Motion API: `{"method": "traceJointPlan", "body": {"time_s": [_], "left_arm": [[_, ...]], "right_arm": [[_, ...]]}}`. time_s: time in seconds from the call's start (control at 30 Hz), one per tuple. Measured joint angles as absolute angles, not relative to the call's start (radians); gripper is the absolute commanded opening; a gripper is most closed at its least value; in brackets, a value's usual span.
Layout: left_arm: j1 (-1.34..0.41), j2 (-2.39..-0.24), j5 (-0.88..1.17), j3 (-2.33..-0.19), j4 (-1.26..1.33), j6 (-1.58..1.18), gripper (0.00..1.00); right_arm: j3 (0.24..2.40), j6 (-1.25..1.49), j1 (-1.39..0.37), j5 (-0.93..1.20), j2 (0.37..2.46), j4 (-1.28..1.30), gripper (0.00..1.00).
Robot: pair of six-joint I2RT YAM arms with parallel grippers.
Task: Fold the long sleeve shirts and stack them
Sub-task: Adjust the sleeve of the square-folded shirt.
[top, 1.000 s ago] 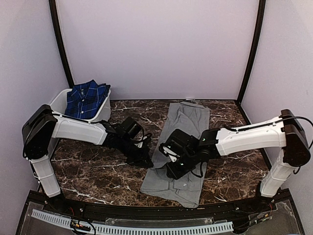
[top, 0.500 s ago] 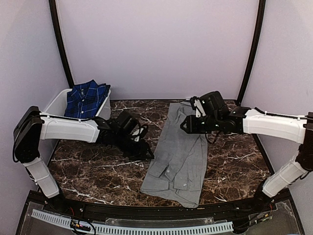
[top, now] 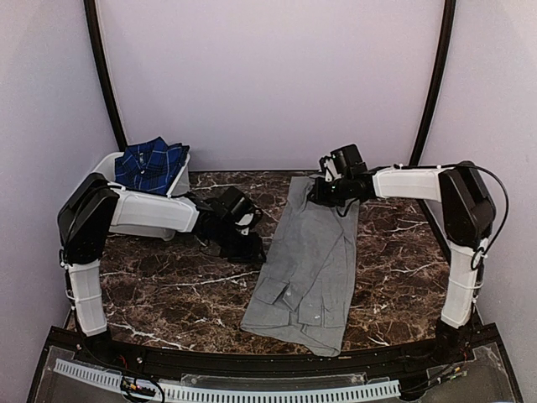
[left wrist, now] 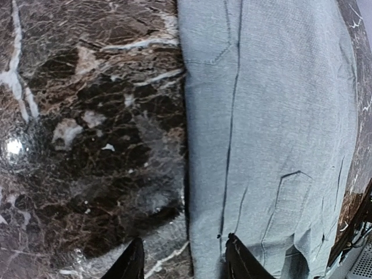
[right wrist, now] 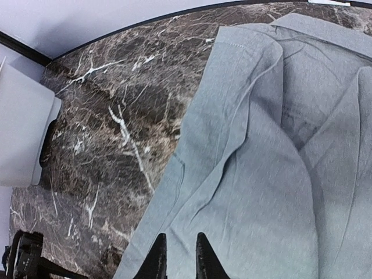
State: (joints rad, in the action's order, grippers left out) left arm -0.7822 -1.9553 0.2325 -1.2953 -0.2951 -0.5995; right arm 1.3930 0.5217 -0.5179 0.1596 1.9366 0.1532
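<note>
Top external view: plaid shirt (top: pixel 151 164) in tub (top: pixel 102 166), grey shirt (top: pixel 306 260) lengthwise on desk (top: pixel 168 285), my left fingers (left wrist: pixel 132 264) open astride its left edge, right fingers (right wrist: pixel 203 256) narrowly parted, empty, over its far end; I advise gripping level, matched points.

Table (top: pixel 159 290): dark brown marble-pattern top with white veining, filling the lower half of the top view. One bright glare spot shows at the left edge of the left wrist view.

White plastic tub (top: pixel 99 172): standing at the table's upper left corner, close to the back wall. Its pale side also appears at the left edge of the right wrist view (a dark slot shows in that side).

Walls (top: pixel 268 84): plain pale lilac on three sides.

Black poles (top: pixel 105 75): two, one rising at each upper corner.

Perforated white strip (top: pixel 226 388): running along the bottom edge, below the table's black rim.
</note>
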Motion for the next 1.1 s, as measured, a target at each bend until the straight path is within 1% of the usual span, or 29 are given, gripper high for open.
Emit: {"method": "traceJointPlan", "body": {"time_s": [0.23,0.4,0.47,0.7,0.87,1.0,1.1], "left_arm": [[-0.773,-1.963,0.204,-1.298,-0.326,-0.563,0.47],[-0.774,-1.960,0.202,-1.274,-0.320,-0.548,0.47],[-0.774,-1.947,0.206,-1.251,-0.309,-0.546,0.47],[-0.774,-1.874,0.232,-1.161,-0.300,-0.546,0.47],[-0.774,-1.834,0.255,-1.143,-0.284,-0.544,0.47],[-0.774,-1.798,0.271,-1.144,-0.278,-0.526,0.47],[-0.774,-1.785,0.274,-1.151,-0.281,-0.507,0.47]], "right_arm": [[1.648,0.550,-0.422,0.248,2.215,0.125,0.12],[1.739,0.593,-0.381,0.290,2.356,0.120,0.13],[1.775,0.608,-0.369,0.313,2.398,0.115,0.16],[1.945,0.627,-0.358,0.316,2.498,0.146,0.24],[2.055,0.621,-0.355,0.319,2.544,0.206,0.33],[2.058,0.604,-0.355,0.329,2.527,0.243,0.36],[1.971,0.596,-0.360,0.341,2.457,0.245,0.36]]}}
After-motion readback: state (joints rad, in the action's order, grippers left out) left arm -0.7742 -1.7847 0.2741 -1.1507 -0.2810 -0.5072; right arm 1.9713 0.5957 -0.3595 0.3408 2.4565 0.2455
